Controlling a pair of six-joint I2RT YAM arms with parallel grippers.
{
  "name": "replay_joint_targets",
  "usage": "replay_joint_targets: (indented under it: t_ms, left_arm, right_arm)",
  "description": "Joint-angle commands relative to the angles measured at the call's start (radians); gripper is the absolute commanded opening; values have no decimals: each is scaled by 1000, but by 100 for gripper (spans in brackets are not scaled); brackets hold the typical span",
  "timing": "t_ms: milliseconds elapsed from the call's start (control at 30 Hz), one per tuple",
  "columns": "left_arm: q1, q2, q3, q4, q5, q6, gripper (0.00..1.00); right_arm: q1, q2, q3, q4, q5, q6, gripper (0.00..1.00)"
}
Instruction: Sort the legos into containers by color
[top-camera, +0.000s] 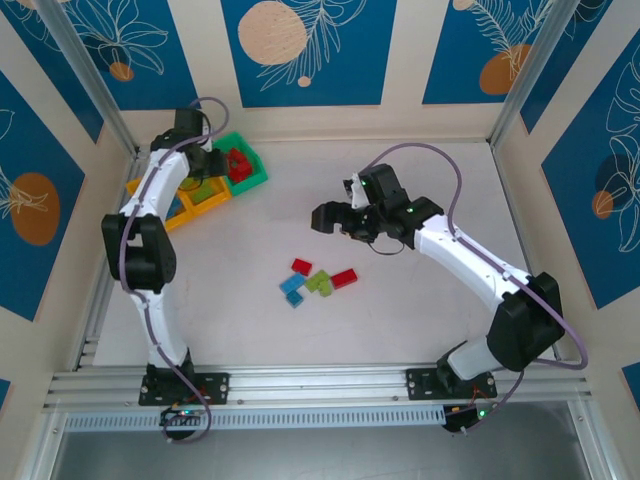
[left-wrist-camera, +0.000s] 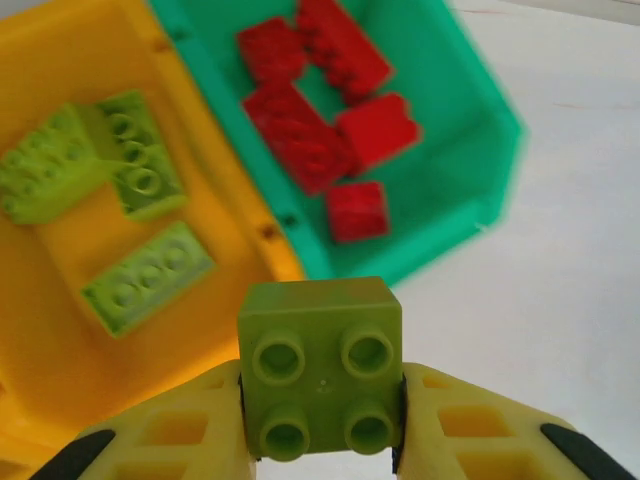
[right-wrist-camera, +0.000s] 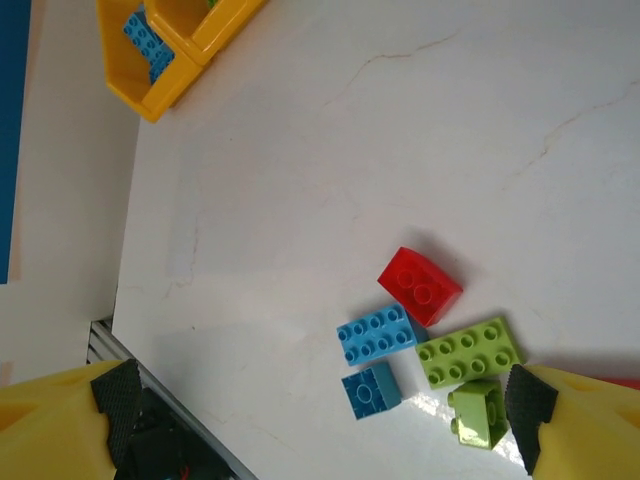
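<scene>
White tabletop (top-camera: 400, 330): loose legos (top-camera: 318, 280) near the spread right gripper (top-camera: 335, 218); one lime brick (left-wrist-camera: 320, 350), judged light, rigid, slick, is pinched across flat sides by the left gripper (left-wrist-camera: 322, 425) above the bins (left-wrist-camera: 60, 300).

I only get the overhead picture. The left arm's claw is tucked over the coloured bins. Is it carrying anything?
Observer: Yes. In the left wrist view, the left gripper is shut on a lime green brick, studs facing the camera.
Operator: Is anything that colour in a bin?
Observer: The orange-yellow bin next to the green bin holds three lime green bricks.
Operator: And the other claw?
Observer: In the right wrist view, the right gripper is open, its fingers wide apart with nothing between them, above the loose bricks on the table.
</scene>
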Motion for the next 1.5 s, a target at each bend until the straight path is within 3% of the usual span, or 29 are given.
replay_joint_targets:
  t_ms: [0,67,167,333,533,767,900,1000,1167,1367,1467]
  left_arm:
    - [48,83,77,-52,-19,7,43]
    - [58,117,129,-75,-11,21,58]
    - [59,122,175,-113,14,40,68]
    - [33,-20,40,-77,160,19,73]
    - [-86,-314,-274,52,307,33,75]
    - [-256,-585,-501,120,284,127,82]
    - [-285,-671,-575,117,307,198,93]
    - [-285,-696,-604,111,286,223,97]
    - [-286,-677,-615,118,289,201,100]
    - [-288,-686,-631,147,253,191,100]
    - [-288,-688,-640,146,253,194,100]
  right_arm:
    - [18,32,65,1,-22,-40,96]
    - [26,54,87,-3,-23,-42,96]
    - [32,88,127,-15,-23,-44,96]
    - [56,109,155,-47,71,-46,96]
    - [77,71,78,-164,284,47,96]
    - [166,38,-55,-313,473,117,97]
    - [175,76,-98,-331,455,108,100]
    - [155,144,-57,-431,458,242,100]
    - [91,242,-23,-442,231,503,100]
    - [71,381,62,-480,172,589,100]
    - [70,394,39,-403,129,619,97]
